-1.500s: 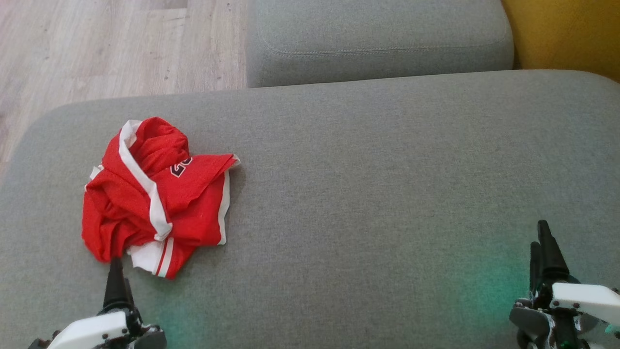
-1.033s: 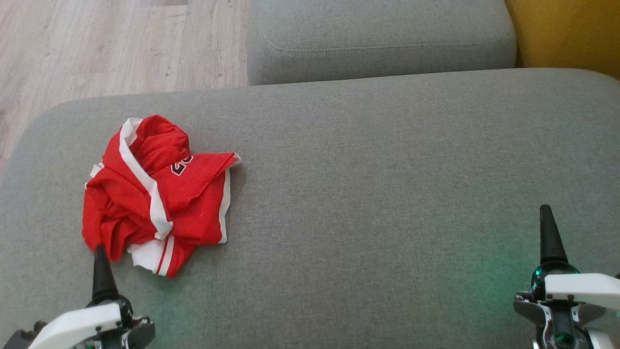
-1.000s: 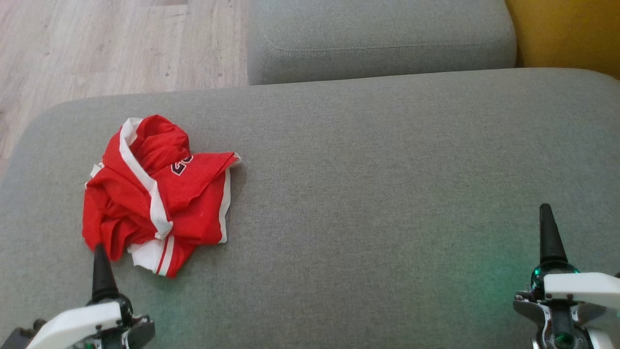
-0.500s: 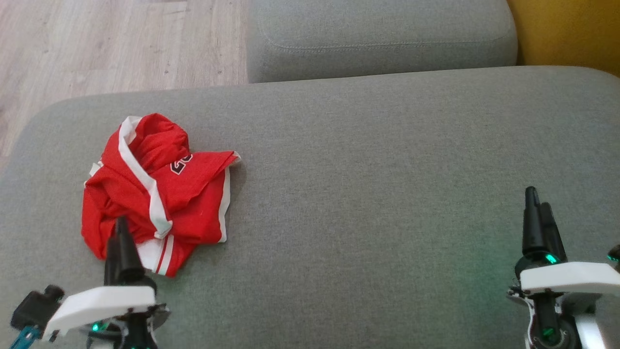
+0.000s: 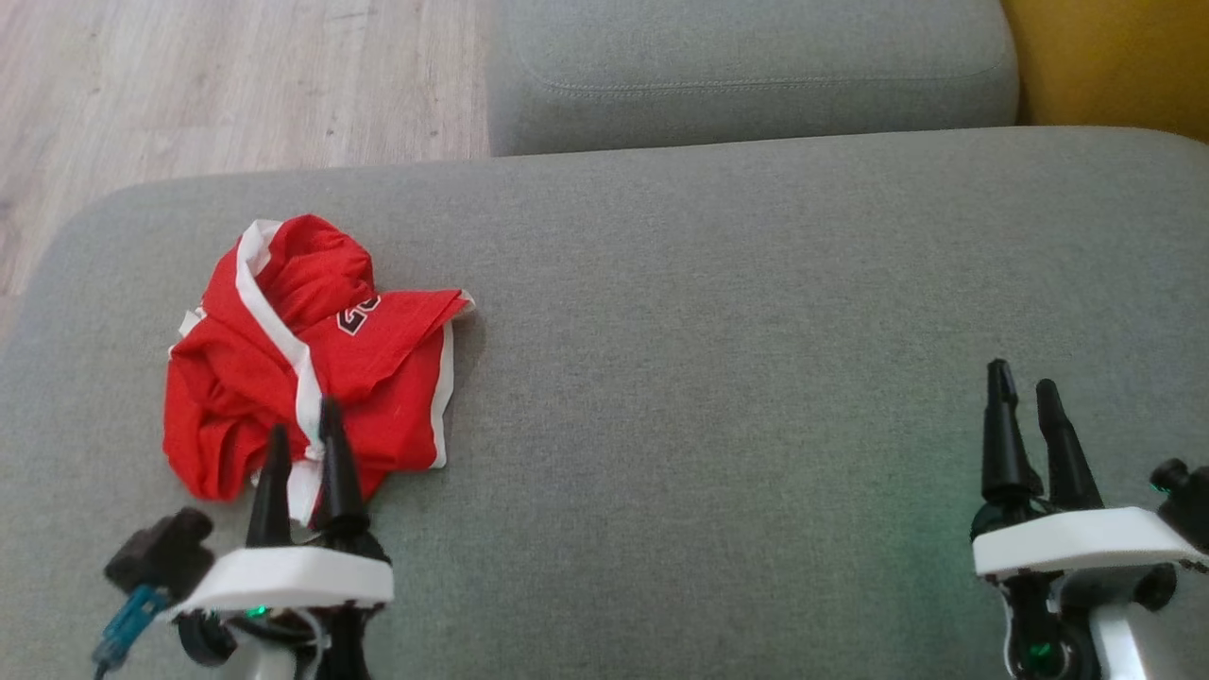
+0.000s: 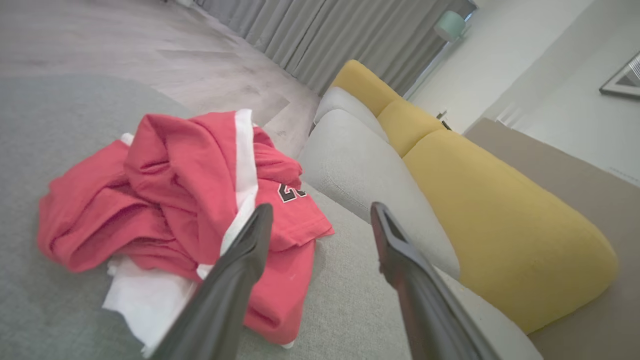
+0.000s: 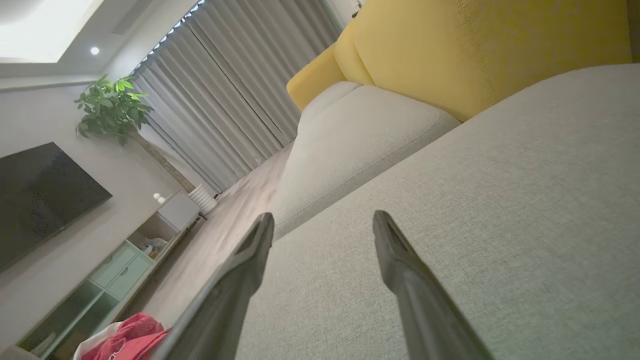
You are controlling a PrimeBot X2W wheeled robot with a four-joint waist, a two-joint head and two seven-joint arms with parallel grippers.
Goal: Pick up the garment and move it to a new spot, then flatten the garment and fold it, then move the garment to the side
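**Head view: crumpled red garment on a grey sofa seat, both grippers open**

A red garment (image 5: 312, 359) with white trim and a dark printed number lies bunched in a heap on the left part of a wide grey sofa seat (image 5: 718, 312). Beyond the seat are a second grey cushion (image 5: 746, 76), a yellow cushion (image 5: 1115, 66) at the far right, and pale wooden floor (image 5: 189, 85) at the far left.

The left gripper (image 5: 304, 417) is at the near edge of the heap, its two dark fingers spread apart and holding nothing. Their tips overlap the red cloth, but it is unclear whether they touch it. In the left wrist view, one finger crosses in front of the garment and the other stands over bare grey fabric.

The right gripper (image 5: 1020, 374) is well apart from the garment, over the bare right side of the seat, fingers parted and empty.
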